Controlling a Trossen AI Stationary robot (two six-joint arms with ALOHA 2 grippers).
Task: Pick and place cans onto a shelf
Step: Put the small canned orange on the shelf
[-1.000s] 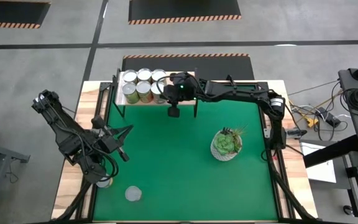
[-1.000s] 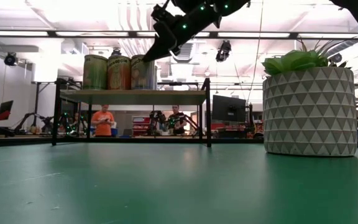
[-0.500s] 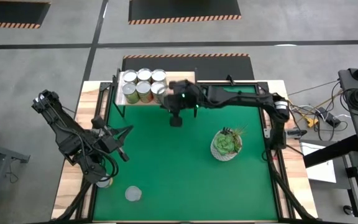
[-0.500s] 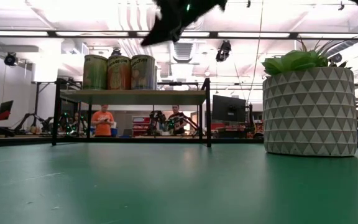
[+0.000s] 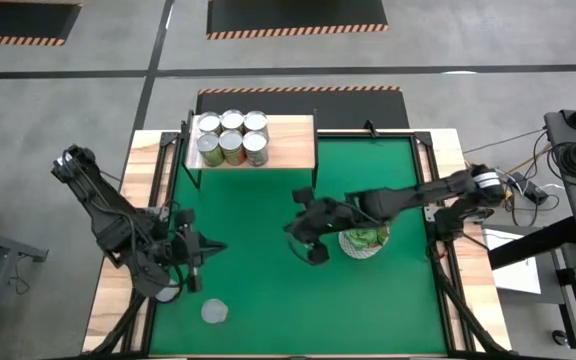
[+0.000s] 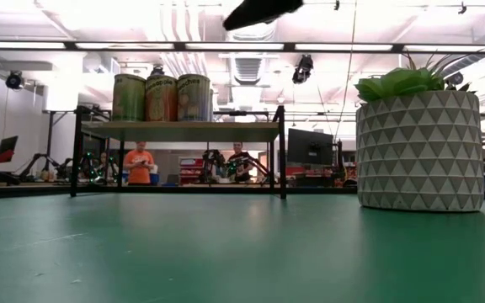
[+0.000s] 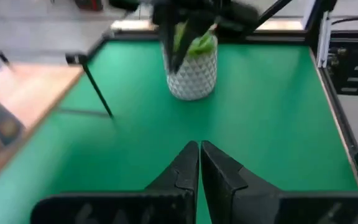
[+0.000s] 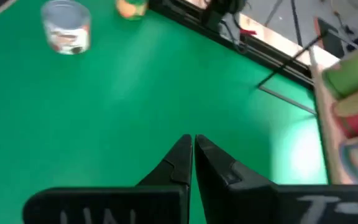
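Six cans stand in two rows on the left part of the light-wood shelf at the table's far edge; the low view shows three of them. One can stands on the green mat near the front left and also shows in the right wrist view. Another can stands at the mat's left edge, partly hidden under my left arm. My right gripper is shut and empty above the mat's middle, just left of the plant pot. My left gripper is shut and empty over the mat's left part.
A white patterned pot with a green plant stands on the mat right of centre, partly under my right arm, and looms large in the low view. The shelf's thin black legs stand on the mat. People stand far behind the table.
My right gripper has drawn back from the cans on the shelf and swung toward the table's near edge, ending beside the plant pot. The sixth can stays standing on the shelf. My left gripper has shifted a little toward the table's right and near edge.
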